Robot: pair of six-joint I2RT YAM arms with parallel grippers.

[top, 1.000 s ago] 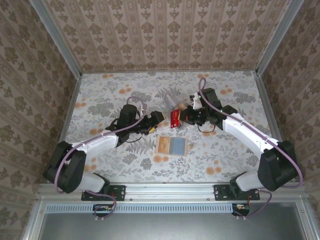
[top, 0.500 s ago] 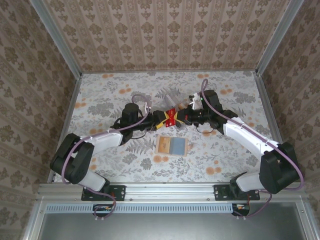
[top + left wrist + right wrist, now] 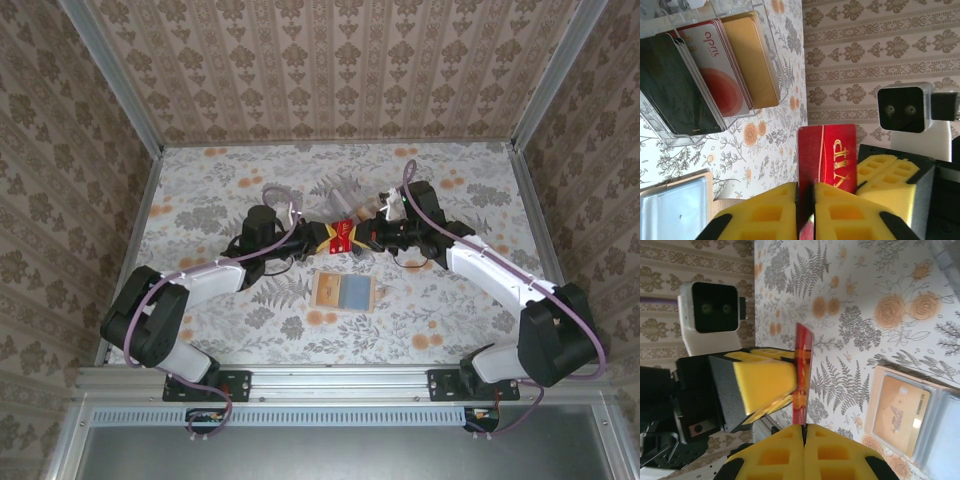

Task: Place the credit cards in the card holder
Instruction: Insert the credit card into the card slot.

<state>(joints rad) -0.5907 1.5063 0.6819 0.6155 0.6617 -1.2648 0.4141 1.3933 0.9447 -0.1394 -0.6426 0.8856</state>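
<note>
Both pincers are pinched tight on the red glossy plastic credit card (image 3: 341, 236), held off the table: left gripper (image 3: 323, 238) at its 9 o'clock, right gripper (image 3: 364, 237) at 3. Likely light, stiff, slick; grip a short edge. Clear acrylic card holder (image 3: 340, 190) sits at 12

Our left gripper (image 3: 327, 238) is no longer open and off to the left of the red card (image 3: 341, 236). It now sits at the card with its jaws closed on one edge, its yellow pads (image 3: 775, 210) pressed against both faces. To get there, the left arm (image 3: 215, 272) reaches further toward the middle of the tabletop (image 3: 450, 300), and its elbow sits slightly further right than before. The right gripper (image 3: 360, 236) is now about where we saw it a second ago, still holding the card. From above we see less of the card's face than before. The two grippers now pinch it from opposite sides.
</note>
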